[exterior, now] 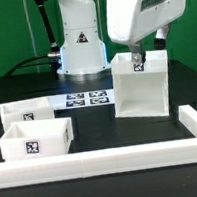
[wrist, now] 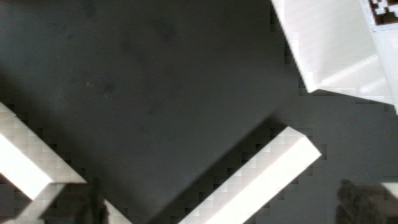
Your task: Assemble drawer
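The white drawer case (exterior: pixel 140 84) stands upright at the exterior view's right, with a marker tag near its top. My gripper (exterior: pixel 136 55) hangs right over the case's upper front edge. In the wrist view my gripper (wrist: pixel 210 206) is open; its dark fingertips (wrist: pixel 365 198) sit wide apart, and a white wall edge (wrist: pixel 267 168) runs diagonally between them, untouched. Another white panel (wrist: pixel 347 50) shows beyond it. Two white open drawer boxes (exterior: pixel 36 138) (exterior: pixel 26 111) sit on the table at the exterior view's left.
The marker board (exterior: pixel 86 98) lies flat in front of the robot base (exterior: pixel 79 43). A long white rail (exterior: pixel 105 164) runs along the table's front, and its side arm (exterior: pixel 195 122) comes up at the exterior view's right.
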Robot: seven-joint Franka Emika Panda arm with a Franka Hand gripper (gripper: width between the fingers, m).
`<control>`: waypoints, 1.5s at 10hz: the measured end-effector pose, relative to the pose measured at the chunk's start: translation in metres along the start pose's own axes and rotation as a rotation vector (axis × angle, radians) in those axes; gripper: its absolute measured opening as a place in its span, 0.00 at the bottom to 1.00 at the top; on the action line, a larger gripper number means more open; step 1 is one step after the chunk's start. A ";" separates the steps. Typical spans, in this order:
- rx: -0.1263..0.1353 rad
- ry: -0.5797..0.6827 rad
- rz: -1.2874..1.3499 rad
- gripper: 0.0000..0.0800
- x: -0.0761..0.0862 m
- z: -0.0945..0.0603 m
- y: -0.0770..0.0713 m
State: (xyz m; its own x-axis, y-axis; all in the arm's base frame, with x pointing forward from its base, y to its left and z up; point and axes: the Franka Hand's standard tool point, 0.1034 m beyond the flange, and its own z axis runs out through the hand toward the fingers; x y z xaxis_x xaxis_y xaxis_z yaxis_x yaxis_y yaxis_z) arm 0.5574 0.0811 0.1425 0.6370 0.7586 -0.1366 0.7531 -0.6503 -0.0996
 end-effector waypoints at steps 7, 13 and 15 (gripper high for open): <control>-0.005 -0.001 0.053 0.81 -0.008 0.000 -0.008; -0.022 0.003 0.355 0.81 -0.036 0.004 -0.040; -0.022 0.005 0.520 0.81 -0.036 0.005 -0.040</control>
State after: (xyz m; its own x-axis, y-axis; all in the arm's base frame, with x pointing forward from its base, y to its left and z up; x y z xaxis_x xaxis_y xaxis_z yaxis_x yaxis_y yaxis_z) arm 0.5030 0.0795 0.1469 0.9286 0.3357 -0.1582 0.3401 -0.9404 0.0006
